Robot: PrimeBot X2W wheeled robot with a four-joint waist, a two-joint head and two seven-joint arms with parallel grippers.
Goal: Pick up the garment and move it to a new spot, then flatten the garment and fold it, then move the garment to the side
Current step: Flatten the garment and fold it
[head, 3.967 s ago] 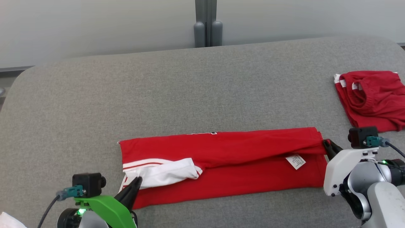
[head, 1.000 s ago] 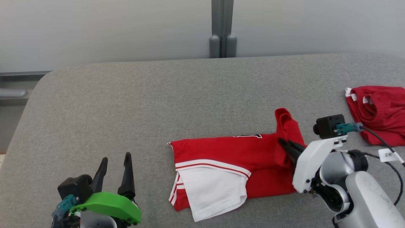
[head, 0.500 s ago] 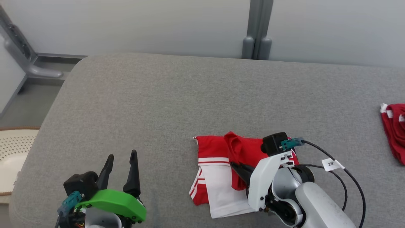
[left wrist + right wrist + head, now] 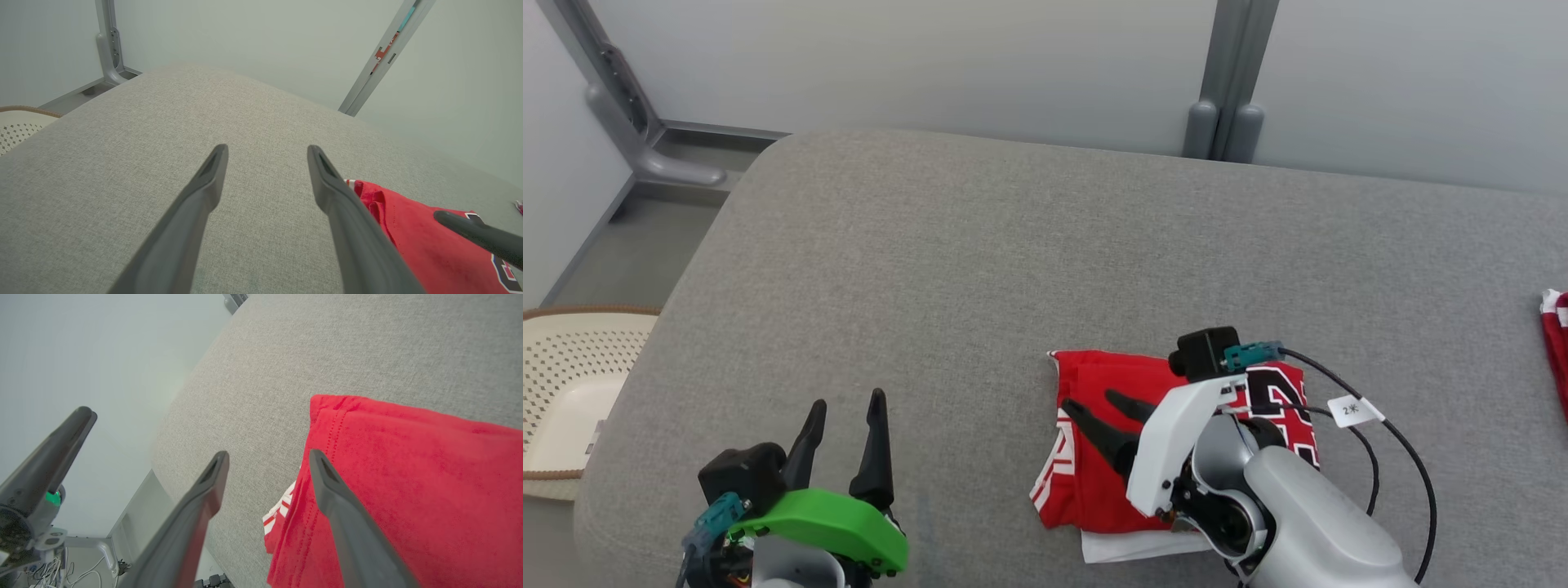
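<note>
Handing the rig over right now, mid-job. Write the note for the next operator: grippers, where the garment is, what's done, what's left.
Left gripper: open, empty, over the bare grey surface, left of the garment.
Right gripper: open, holding nothing, fingers at the garment's left edge.
Garment: red, folded into a compact stack near the surface's front edge.
Done: fold looks complete.
Left: regrasp and move the garment to the side.

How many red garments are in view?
2. The folded garment lies beneath the right gripper; a second garment, cut off, at the head view's right edge. Others may be hidden.
</note>
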